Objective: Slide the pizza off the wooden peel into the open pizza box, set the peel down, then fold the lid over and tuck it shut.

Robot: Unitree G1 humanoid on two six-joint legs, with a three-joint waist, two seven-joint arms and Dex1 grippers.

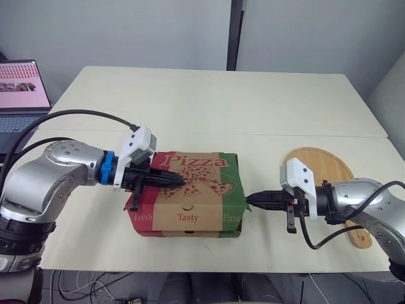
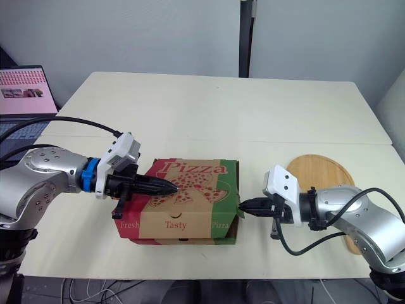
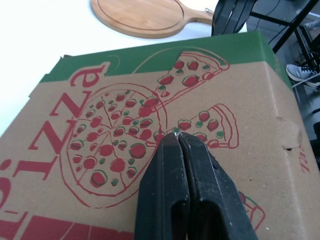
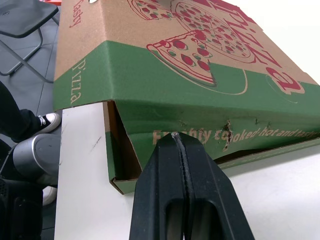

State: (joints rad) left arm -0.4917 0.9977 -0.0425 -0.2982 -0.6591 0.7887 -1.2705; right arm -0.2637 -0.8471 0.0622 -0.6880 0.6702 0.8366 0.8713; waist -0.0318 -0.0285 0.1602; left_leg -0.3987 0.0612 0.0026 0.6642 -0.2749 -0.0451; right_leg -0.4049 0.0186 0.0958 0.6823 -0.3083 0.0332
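The light, springy cardboard pizza box [image 1: 187, 215] (easily dented) sits closed at the front of the surface [image 1: 221, 101] beside the wooden peel [image 1: 324, 166], best pressed near its edges, left gripper [image 1: 181, 181] over the lid [image 1: 202, 166], right gripper [image 1: 249, 201] at its side, both with fingers closed on nothing.

Office-like lab (laptop [image 1: 22, 95], plain pale tables [image 1: 215, 101])

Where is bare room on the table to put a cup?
The far half of the table, beyond the pizza box and wooden peel, is bare. The near strip is crowded: left gripper over the lid, right gripper between box and peel.
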